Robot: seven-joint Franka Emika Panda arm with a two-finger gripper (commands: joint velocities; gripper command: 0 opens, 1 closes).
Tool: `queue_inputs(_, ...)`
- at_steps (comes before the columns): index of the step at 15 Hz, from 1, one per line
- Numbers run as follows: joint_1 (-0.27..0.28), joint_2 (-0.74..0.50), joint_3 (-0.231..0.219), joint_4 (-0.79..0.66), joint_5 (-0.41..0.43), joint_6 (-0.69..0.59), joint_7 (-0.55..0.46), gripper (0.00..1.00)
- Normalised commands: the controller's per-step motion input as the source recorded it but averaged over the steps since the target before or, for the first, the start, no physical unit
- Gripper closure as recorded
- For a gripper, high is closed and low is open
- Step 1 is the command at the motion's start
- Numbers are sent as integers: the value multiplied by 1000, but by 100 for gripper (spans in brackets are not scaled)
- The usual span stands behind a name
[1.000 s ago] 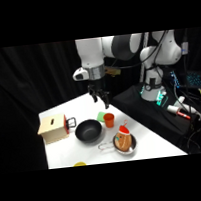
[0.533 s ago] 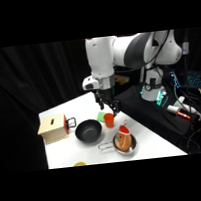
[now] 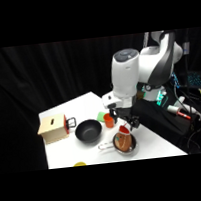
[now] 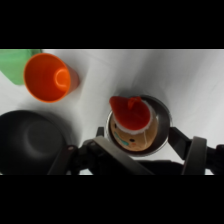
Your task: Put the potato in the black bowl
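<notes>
White table [image 3: 84, 106] — potato [image 4: 131, 135] in pan [image 4: 162, 120], gripper [image 4: 145, 145] above.

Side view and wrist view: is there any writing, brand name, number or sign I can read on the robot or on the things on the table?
None can be read.
White robot arm: no readable mark.
Tan wooden box: a dark slot on top, no writing.
Tan-brown potato with a red cap, lying in the shiny steel pan: painted face, no letters.
Orange cup and round matte black bowl: plain.
Equipment behind the table: too blurred to read.
</notes>
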Motion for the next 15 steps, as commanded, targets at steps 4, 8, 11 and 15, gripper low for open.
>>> queue_inputs(4,100,371,-95,85,-298,384,158,0)
queue_inputs(8,128,366,-178,175,-214,257,91,25)
queue_inputs(11,194,166,-177,131,-181,103,125,42)
queue_inputs(15,230,-151,-112,27,-187,-122,198,74)
